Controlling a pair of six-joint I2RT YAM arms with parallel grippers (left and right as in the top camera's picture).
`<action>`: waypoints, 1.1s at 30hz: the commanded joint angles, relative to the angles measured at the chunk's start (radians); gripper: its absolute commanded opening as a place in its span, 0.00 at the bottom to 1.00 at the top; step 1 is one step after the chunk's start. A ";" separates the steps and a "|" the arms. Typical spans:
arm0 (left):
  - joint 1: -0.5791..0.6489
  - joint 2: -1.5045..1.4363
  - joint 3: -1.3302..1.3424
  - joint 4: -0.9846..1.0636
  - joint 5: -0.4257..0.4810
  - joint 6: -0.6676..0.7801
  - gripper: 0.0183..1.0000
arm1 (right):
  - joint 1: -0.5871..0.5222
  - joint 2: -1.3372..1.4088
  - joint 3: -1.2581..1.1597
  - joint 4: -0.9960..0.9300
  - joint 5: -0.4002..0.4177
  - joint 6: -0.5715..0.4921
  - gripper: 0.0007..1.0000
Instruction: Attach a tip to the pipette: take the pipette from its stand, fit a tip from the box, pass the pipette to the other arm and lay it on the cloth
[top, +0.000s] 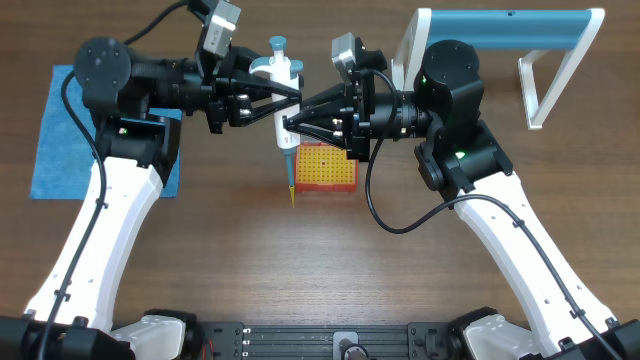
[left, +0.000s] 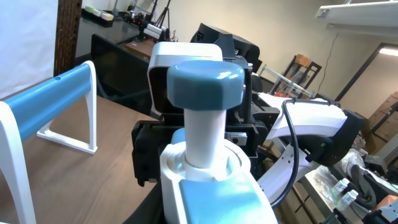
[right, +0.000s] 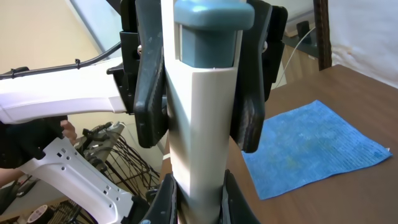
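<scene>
The white pipette (top: 280, 95) with a blue plunger (top: 278, 45) hangs upright over the middle of the table, a yellow tip (top: 292, 188) on its lower end. My left gripper (top: 291, 95) is shut on its upper body from the left. From the right, my right gripper (top: 288, 124) is shut on it just below. In the right wrist view, my own fingers (right: 233, 193) clamp the pipette (right: 199, 124), and the left arm's black fingers (right: 252, 87) press on both its sides higher up. The plunger (left: 205, 87) looms close in the left wrist view.
An orange tip box (top: 325, 167) sits just below and right of the pipette. The blue cloth (top: 60, 135) lies at the far left, partly under the left arm. A white stand with a blue bar (top: 500, 35) is at the back right.
</scene>
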 joint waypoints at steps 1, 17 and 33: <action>0.002 0.003 0.026 -0.002 -0.010 -0.036 0.01 | -0.004 -0.001 0.021 0.005 0.035 -0.022 0.09; 0.074 -0.003 0.026 0.058 -0.077 -0.037 0.01 | -0.162 -0.010 0.021 -0.005 0.141 -0.026 0.75; 0.211 -0.113 0.026 0.031 -0.196 -0.055 0.01 | -0.348 -0.182 0.021 -0.474 0.809 -0.386 0.81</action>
